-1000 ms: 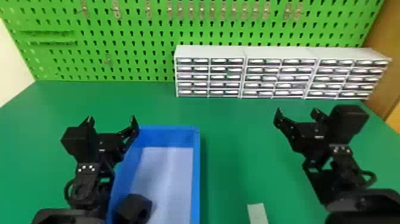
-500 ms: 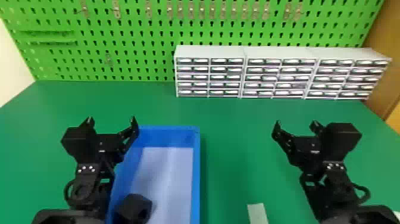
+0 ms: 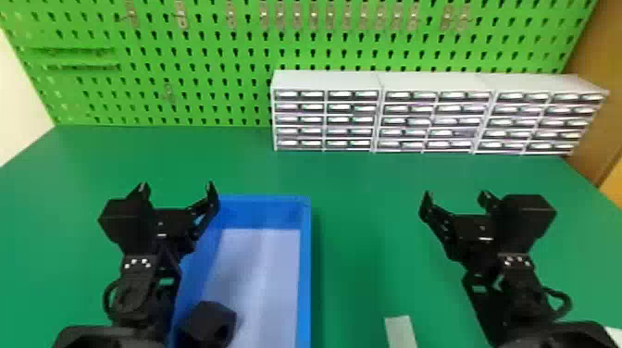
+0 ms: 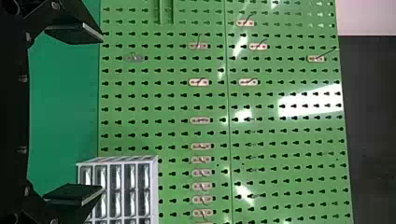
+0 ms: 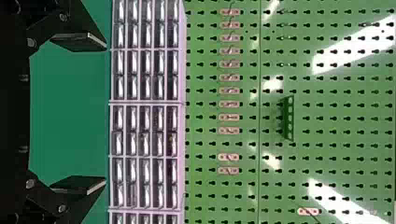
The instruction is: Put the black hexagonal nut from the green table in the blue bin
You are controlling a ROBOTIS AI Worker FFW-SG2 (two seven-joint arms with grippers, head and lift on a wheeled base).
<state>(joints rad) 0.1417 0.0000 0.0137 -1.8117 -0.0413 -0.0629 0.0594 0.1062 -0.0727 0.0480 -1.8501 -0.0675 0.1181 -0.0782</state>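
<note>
Head view: I see a blue bin [image 3: 305,277] sitting on a green table [image 3: 361,199].
Black hexagonal nut [image 3: 210,321]: down inside the bin, at the near end, close to the left side.
Left gripper [image 3: 178,186]: up by the bin's far left corner, jaws wide open.
Right gripper [image 3: 456,195]: over the table, well to the right of the bin, jaws wide open too.
Little drawers [image 3: 326,111]: in a row at the back, by the green wall with holes [image 3: 222,55].
</note>
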